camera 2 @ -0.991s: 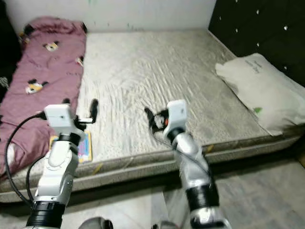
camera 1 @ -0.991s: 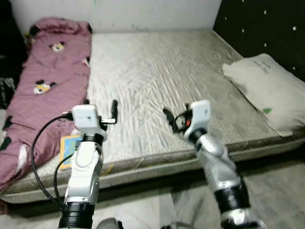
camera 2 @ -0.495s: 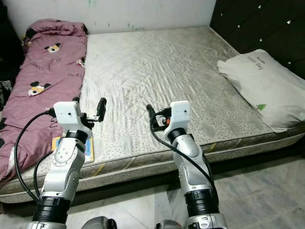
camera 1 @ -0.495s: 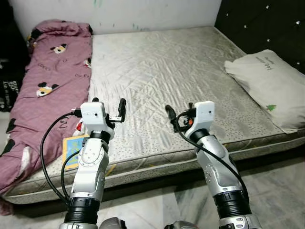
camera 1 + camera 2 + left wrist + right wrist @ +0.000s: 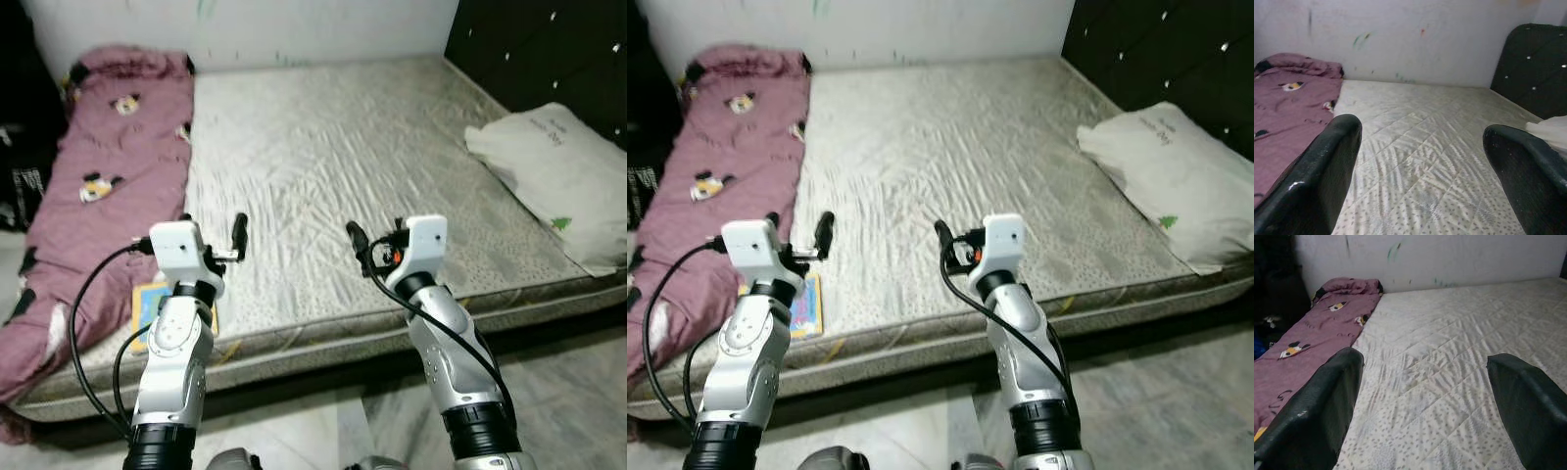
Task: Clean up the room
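A maroon blanket point(image 5: 108, 186) with cartoon prints lies bunched along the left side of the bare quilted mattress point(image 5: 343, 137). At the right side a white pillow point(image 5: 554, 176) rests by the headboard. A colourful flat book point(image 5: 808, 304) lies at the mattress's near left edge, beside the blanket. My left gripper point(image 5: 214, 233) hovers open just above and to the right of the book, holding nothing. My right gripper point(image 5: 375, 240) hangs open over the near middle of the mattress, also holding nothing. In the wrist views both grippers point(image 5: 1420, 132) point(image 5: 1425, 362) point across the bed toward the far wall.
A black tufted headboard point(image 5: 549, 49) stands on the right, a marked white wall point(image 5: 313, 24) behind the bed. Dark items point(image 5: 20, 176) sit on the floor left of the bed. Grey tiled floor point(image 5: 578, 392) runs along the bed's near edge.
The head view has shifted a little and sharpened. Both arms keep much the same raised pose over the near edge, fingers still apart.
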